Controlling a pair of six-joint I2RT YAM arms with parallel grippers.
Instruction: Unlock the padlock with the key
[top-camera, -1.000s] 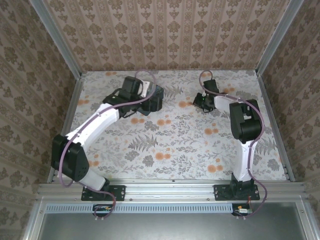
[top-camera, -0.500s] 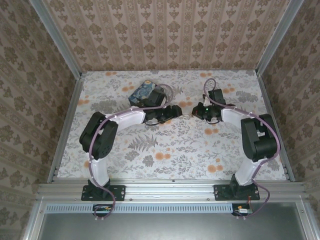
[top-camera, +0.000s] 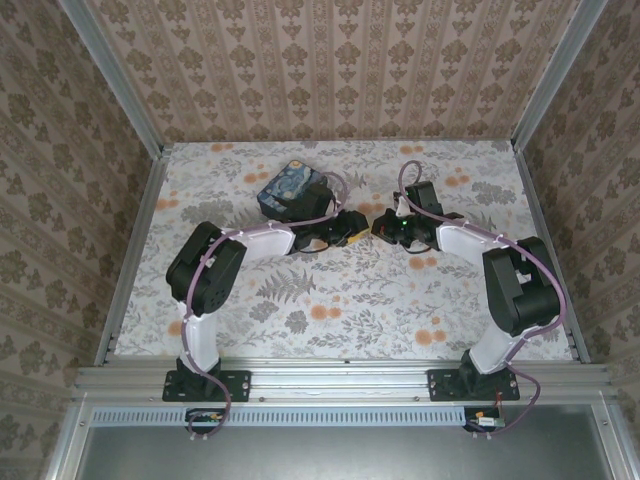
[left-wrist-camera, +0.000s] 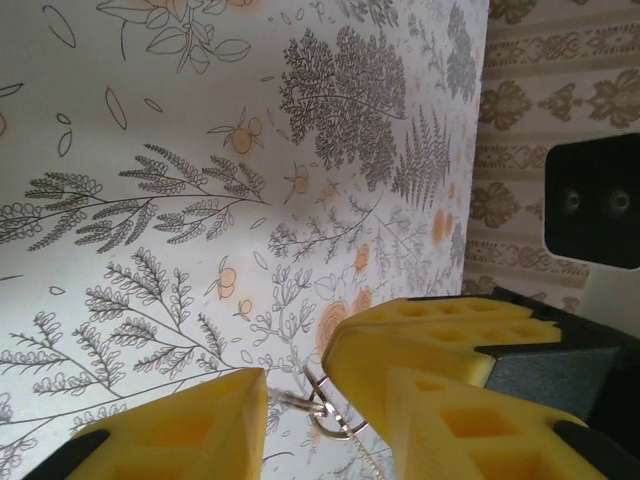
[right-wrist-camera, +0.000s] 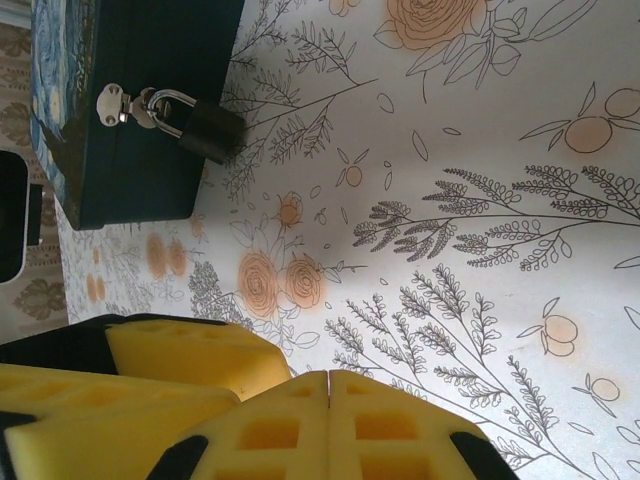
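I record the padlock hanging down the dark side wall of the blue box, body lowest; the left end effector, nearer that box, stands part-open about a metal ring, the right end effector beyond it pressed shut.

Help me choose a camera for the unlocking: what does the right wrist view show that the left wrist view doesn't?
Right wrist view: the dark blue rectangular box, a small silver-shackled padlock hanging on its hasp, and the right tool, its yellow foam pads pressed together. Left wrist view: a thin silver wire ring between the parted yellow pads of the left tool. Both: the floral-printed tablecloth.
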